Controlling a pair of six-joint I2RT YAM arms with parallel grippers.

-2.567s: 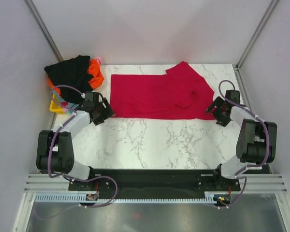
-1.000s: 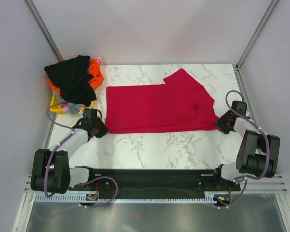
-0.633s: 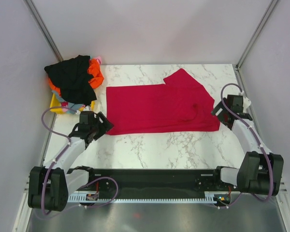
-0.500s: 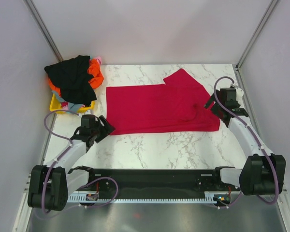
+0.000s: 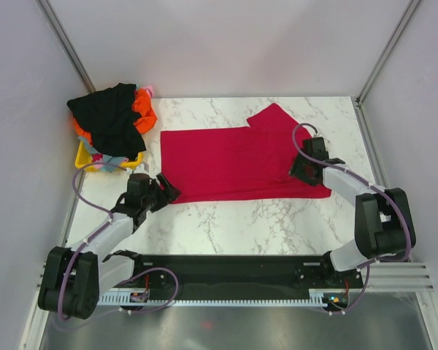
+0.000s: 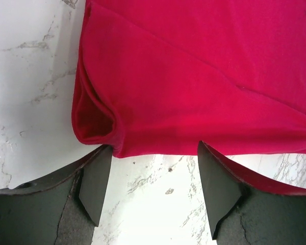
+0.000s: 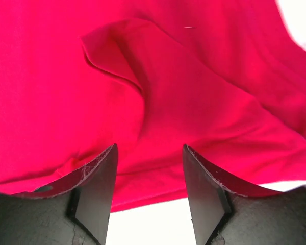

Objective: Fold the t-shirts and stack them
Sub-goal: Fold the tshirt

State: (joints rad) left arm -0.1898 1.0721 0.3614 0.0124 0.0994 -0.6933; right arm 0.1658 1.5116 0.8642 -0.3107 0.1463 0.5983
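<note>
The crimson t-shirt (image 5: 233, 164) lies flat on the table (image 5: 226, 219), long axis left to right, its near-left corner just beyond the left gripper (image 6: 153, 148), jaws spread and empty, while the right gripper (image 7: 149, 148), also spread, hovers over its rumpled right end.

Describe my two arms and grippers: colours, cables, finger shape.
The left arm and right arm have white links, black joints and a looping purple cable each. The left gripper and right gripper carry matte black, wedge-shaped fingers.
</note>
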